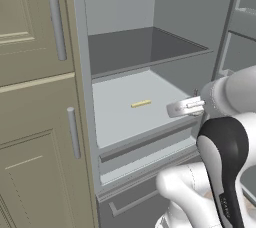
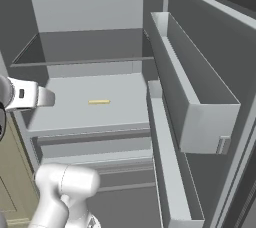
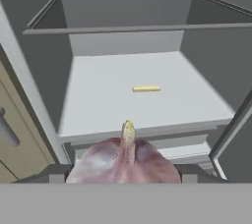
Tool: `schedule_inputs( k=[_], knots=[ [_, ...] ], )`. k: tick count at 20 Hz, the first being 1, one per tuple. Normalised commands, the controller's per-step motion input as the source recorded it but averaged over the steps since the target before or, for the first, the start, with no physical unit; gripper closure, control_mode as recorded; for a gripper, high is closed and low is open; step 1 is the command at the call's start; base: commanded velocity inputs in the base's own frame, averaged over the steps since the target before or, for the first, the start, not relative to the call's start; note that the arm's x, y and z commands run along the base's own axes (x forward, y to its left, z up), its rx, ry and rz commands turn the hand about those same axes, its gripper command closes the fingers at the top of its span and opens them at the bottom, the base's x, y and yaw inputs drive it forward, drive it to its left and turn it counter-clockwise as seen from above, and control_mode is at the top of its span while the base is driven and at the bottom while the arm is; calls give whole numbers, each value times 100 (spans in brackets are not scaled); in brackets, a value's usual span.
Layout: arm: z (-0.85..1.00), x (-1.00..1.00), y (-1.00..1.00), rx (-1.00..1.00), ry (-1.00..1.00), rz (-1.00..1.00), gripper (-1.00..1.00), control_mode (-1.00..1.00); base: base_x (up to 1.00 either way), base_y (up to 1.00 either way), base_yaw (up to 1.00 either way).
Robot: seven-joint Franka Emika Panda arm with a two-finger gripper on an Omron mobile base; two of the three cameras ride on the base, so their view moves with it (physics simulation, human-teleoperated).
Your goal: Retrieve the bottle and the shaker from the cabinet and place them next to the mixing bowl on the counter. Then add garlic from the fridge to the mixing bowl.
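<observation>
**Garlic gripped at fridge mouth, bowl still to be reached**

The garlic is seen clamped in the end effector, jaws part-open around the bulb, stem tip pointing forward toward the fridge interior. In the left base view the end effector is seen at the front edge of the middle shelf, in front of the open compartment. The bulb is rounded, whitish with a purple-pink blush and a yellowish stem; it is judged papery and light. A small yellow stick lies flat on the shelf, well apart from the garlic. The lower shelf is smooth pale grey, the upper one dark and see-through. Since the mixing bowl lies outside these views, withdrawal away from the shelf is judged the next need
</observation>
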Motion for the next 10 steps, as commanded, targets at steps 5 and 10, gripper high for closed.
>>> schedule_inputs(
  k=[5,10],
  knots=[
    [0,0,0,0,0,0,100,100,-55,5,0],
    [0,0,0,0,0,0,100,100,-100,14,-7]
  ],
)
